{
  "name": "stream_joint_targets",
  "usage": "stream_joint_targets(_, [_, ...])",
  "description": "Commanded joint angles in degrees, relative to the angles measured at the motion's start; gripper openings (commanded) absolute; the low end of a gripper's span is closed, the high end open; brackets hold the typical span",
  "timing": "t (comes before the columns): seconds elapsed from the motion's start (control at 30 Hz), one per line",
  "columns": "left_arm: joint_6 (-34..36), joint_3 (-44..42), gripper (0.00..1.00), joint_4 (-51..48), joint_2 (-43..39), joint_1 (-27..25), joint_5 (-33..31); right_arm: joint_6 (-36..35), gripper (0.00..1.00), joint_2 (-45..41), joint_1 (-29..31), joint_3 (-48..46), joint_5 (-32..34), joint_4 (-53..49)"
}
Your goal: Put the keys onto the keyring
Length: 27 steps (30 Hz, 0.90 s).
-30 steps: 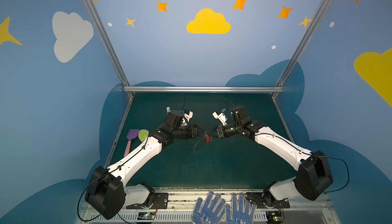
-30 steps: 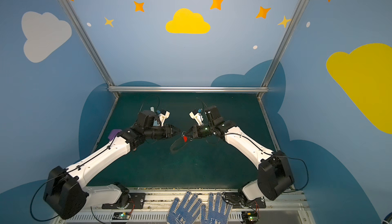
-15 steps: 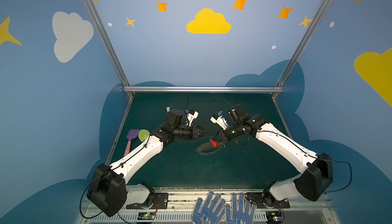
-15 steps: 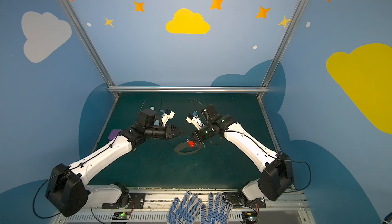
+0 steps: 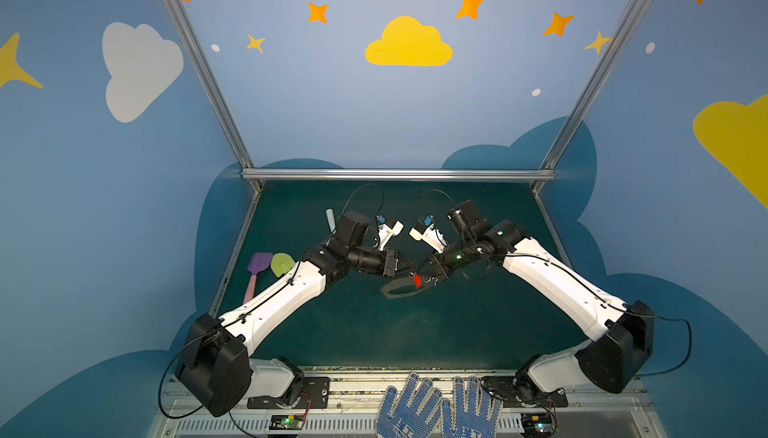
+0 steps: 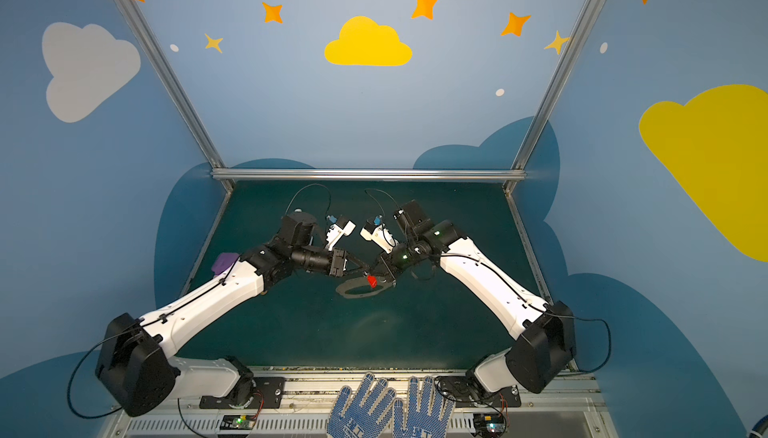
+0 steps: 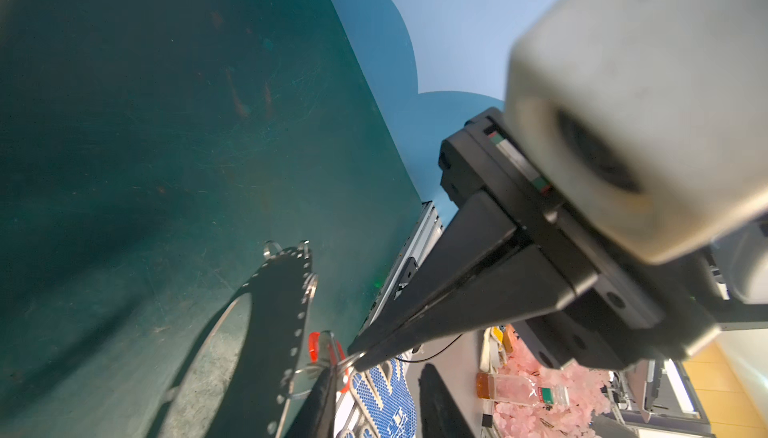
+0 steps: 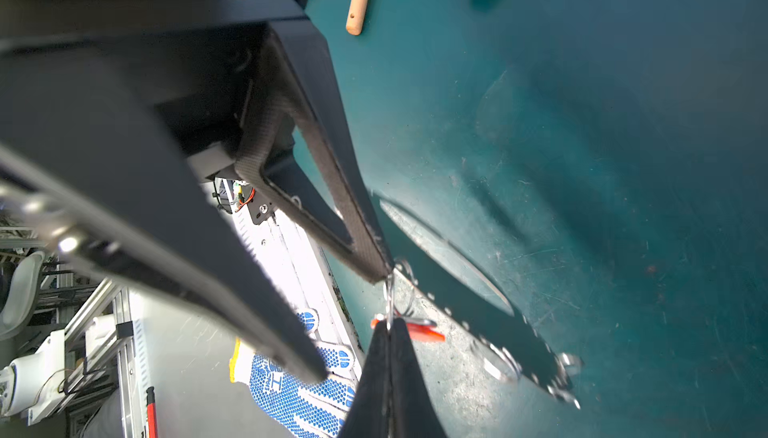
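Note:
The keyring (image 5: 390,290) (image 6: 345,290), a flat grey oval plate, hangs nearly level just above the green mat at mid-table. My right gripper (image 5: 422,280) (image 6: 376,278) (image 8: 388,324) is shut on one silver wire ring at the plate's rim. The key's red head (image 5: 417,281) (image 6: 372,281) (image 8: 424,334) (image 7: 314,346) sits right beside those fingertips. My left gripper (image 5: 411,270) (image 7: 380,369) (image 8: 348,324) is open. In the right wrist view one of its fingertips (image 8: 376,270) touches the same wire ring. The key's blade is hidden.
Pastel toy shovels (image 5: 259,263) (image 5: 281,264) lie at the mat's left edge, with a pale tube (image 5: 330,218) behind the left arm. A wooden-handled shovel (image 8: 359,0) shows in the right wrist view. Blue dotted gloves (image 5: 436,407) rest on the front rail.
The plate hung steeply from the right gripper a second ago; it now lies flatter and lower. The left gripper has closed in on the wire ring and its jaws have narrowed.

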Motion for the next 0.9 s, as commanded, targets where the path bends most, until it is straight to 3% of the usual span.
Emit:
stream_joint_targets(0.0, [2.05, 1.18, 0.31, -0.93, 0.59, -0.4, 0.85, -1.48, 0.0, -1.63, 0.31, 1.47, -3.14, 0.2])
stream_joint_targets(0.37, [2.89, 1.27, 0.15, -1.36, 1.07, -1.01, 2.39, -2.34, 0.0, -3.06, 0.19, 0.76, -5.76, 2.41])
stream_joint_targets(0.6, [4.67, 1.28, 0.33, -4.07, -2.27, 0.09, -3.16, -3.57, 0.0, -4.02, 0.11, -0.17, -6.71, 2.59])
stream_joint_targets(0.87, [4.43, -0.04, 0.37, -3.02, -5.3, 1.63, -4.65, -5.93, 0.0, -4.54, -0.07, -0.76, -4.65, 2.94])
